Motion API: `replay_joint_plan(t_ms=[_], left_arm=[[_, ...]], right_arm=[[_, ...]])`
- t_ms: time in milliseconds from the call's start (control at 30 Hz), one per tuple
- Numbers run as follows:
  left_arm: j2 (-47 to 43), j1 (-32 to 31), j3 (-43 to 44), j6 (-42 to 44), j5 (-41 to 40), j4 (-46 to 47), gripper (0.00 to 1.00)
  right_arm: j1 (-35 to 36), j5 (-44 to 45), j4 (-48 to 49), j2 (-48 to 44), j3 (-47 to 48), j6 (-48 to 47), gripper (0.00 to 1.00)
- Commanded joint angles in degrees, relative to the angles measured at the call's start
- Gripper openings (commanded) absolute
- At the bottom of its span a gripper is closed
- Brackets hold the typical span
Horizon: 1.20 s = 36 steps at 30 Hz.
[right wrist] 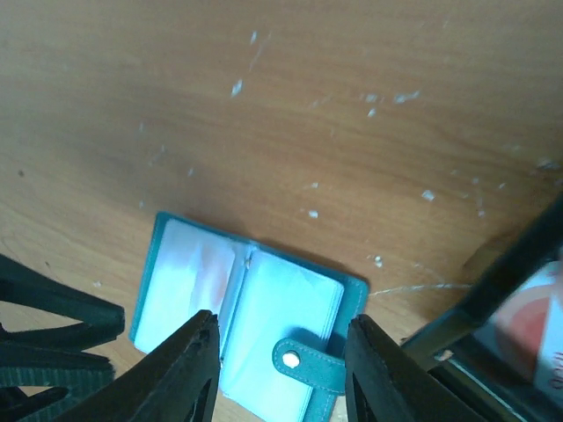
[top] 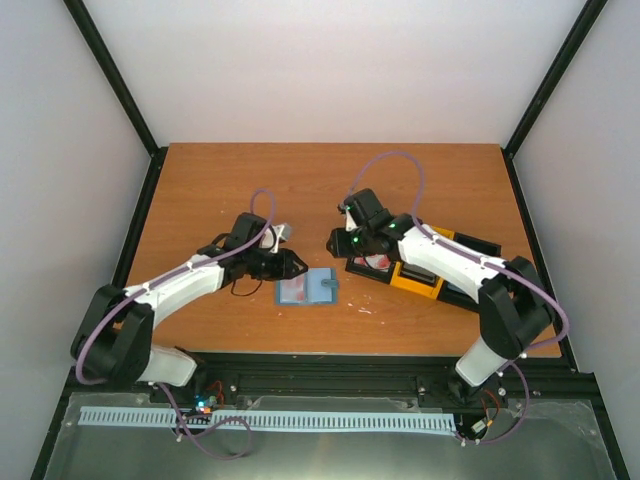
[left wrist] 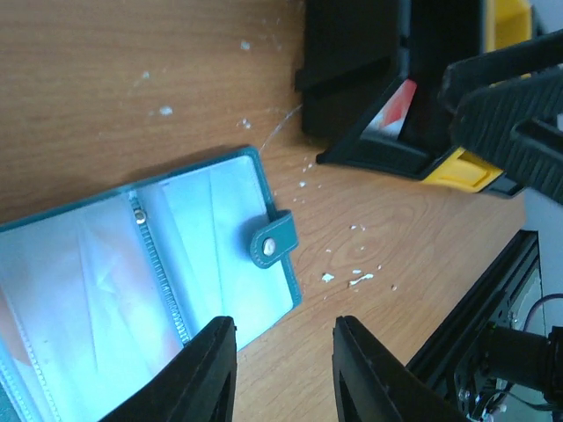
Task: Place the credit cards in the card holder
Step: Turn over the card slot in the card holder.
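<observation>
Both spread and empty, left hand (left wrist: 283, 343) should pin the holder (left wrist: 185, 251) while right hand (right wrist: 283, 332) fetches the card (left wrist: 398, 104) at its 2 o'clock.

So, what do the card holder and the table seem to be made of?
The card holder: probably soft teal faux leather, matte; its inner pockets look like glossy clear plastic, showing glare. The table: wood or wood-look laminate, smooth, with visible grain.

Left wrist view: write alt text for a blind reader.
A teal card holder lies open on a wooden table. The open left gripper hangs over its corner; a black-and-yellow tray holding a red-and-white card sits beyond.
</observation>
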Motion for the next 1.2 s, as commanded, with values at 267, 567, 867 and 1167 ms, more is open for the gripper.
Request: replay_joint_plan(t_ms=[267, 567, 867, 1167], left_arm=[[10.85, -1.3, 2.28, -0.65, -1.05, -0.67, 0.26], [9.47, -1.28, -2.62, -4.15, -6.56, -2.36, 0.19], [9.54, -1.3, -5.62, -5.74, -6.56, -2.42, 0.19], [9.92, -1.3, -6.39, -5.51, -6.25, -2.64, 0.19]], right_arm=[[5.6, 1.64, -6.86, 9.41, 4.88, 0.64, 0.4], [9.22, -8.96, -0.97, 16.04, 5.93, 4.99, 0.23], [10.77, 0.65, -7.19, 21.58, 8.76, 7.06, 0.21], [11.67, 12.42, -16.17, 20.19, 9.64, 7.91, 0.26]])
